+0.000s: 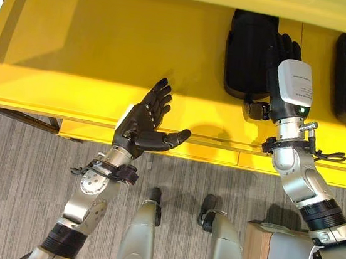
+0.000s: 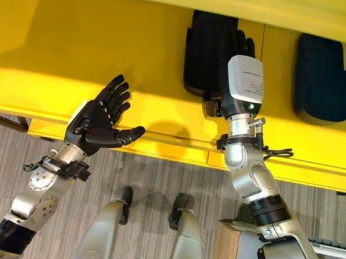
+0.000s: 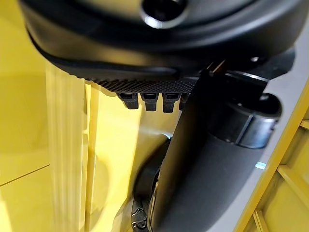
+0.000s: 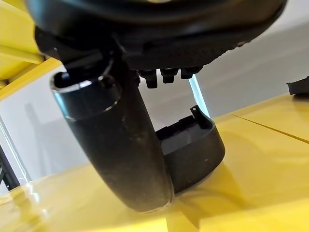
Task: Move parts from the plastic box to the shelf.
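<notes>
I am resting my right hand (image 2: 236,49) on 1 black part (image 2: 204,51), seating it on the yellow shelf (image 1: 108,39); its fingers I cannot tell. My left hand (image 1: 146,117) is hovering spread, empty.

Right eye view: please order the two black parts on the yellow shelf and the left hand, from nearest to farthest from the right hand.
1. Middle black part, directly at the right hand, touching it.
2. Right-side black part, farther right on the yellow shelf.
3. Left hand, open at the shelf's front edge, farthest.
</notes>
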